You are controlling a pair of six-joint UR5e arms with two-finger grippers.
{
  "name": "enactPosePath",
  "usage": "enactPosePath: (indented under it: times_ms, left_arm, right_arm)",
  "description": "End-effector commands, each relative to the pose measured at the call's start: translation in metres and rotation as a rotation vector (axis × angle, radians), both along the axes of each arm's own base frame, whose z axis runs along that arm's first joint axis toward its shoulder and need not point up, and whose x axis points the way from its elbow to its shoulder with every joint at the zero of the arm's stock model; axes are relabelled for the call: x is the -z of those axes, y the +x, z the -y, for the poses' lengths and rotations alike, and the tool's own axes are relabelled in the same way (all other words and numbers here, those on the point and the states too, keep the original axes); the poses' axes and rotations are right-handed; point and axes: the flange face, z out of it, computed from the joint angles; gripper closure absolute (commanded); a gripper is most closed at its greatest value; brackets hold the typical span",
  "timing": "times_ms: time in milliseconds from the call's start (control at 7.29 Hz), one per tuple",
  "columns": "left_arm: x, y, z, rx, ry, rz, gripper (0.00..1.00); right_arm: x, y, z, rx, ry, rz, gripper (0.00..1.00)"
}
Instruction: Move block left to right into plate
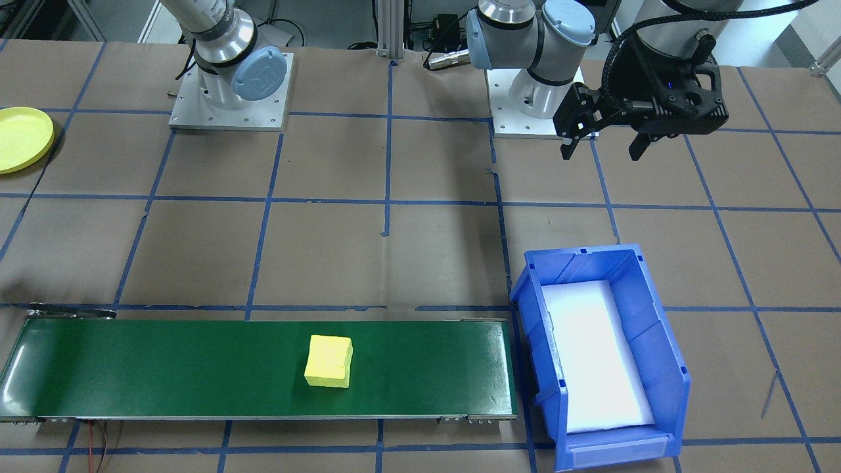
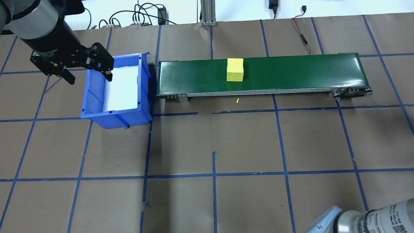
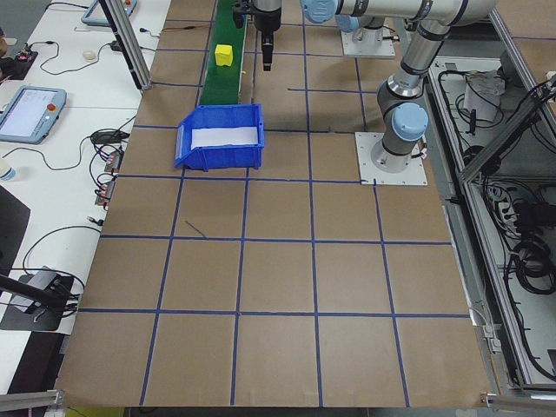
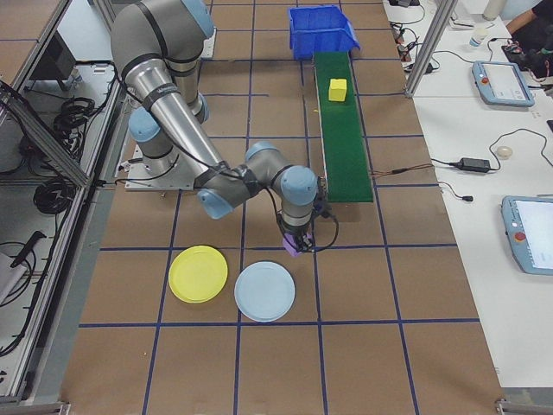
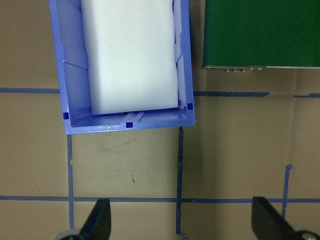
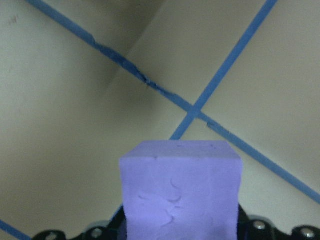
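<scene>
A purple block (image 6: 181, 190) fills the right wrist view, and my right gripper (image 4: 295, 245) is shut on it just above the brown table, past the belt's end. The yellow plate (image 4: 198, 274) lies a little nearer the robot than that gripper and is also visible at the front view's left edge (image 1: 20, 138). A yellow block (image 1: 328, 360) rests mid-way along the green conveyor belt (image 1: 197, 368). My left gripper (image 1: 601, 152) hangs open and empty above the table beside the blue bin (image 1: 657, 309).
The blue bin (image 2: 97, 94), lined with white foam, stands at one end of the belt. A light blue plate (image 4: 264, 291) lies next to the yellow one. Blue tape lines grid the brown table.
</scene>
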Motion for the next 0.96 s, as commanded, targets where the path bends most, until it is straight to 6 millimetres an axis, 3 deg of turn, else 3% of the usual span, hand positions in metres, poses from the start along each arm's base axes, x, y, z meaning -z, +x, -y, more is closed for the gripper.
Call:
enactPosePath:
  times_ms: [0, 137, 275, 549, 686, 824]
  left_arm:
    - [0.000, 0.000, -0.001, 0.000, 0.003, -0.001, 0.00]
    - [-0.001, 0.000, -0.002, 0.000, 0.002, 0.000, 0.00]
    - [-0.001, 0.000, -0.002, 0.000, 0.002, 0.002, 0.00]
    - [-0.001, 0.000, -0.002, 0.000, 0.001, -0.001, 0.00]
    - [-0.001, 0.000, -0.002, 0.000, 0.002, 0.002, 0.00]
    - [-0.001, 0.000, -0.002, 0.000, 0.001, 0.000, 0.00]
  right_arm:
    - [0.011, -0.054, -0.054, 0.018, 0.004, -0.011, 0.51]
    - [0.018, -0.061, -0.062, 0.011, -0.024, 0.016, 0.26]
    - [0.038, -0.064, -0.056, -0.011, -0.062, 0.047, 0.00]
    - [0.035, -0.072, -0.051, 0.003, -0.100, -0.002, 0.00]
    - [0.033, -0.064, -0.044, 0.045, -0.143, 0.035, 0.00]
    - [0.024, -0.028, -0.005, 0.086, -0.174, 0.065, 0.00]
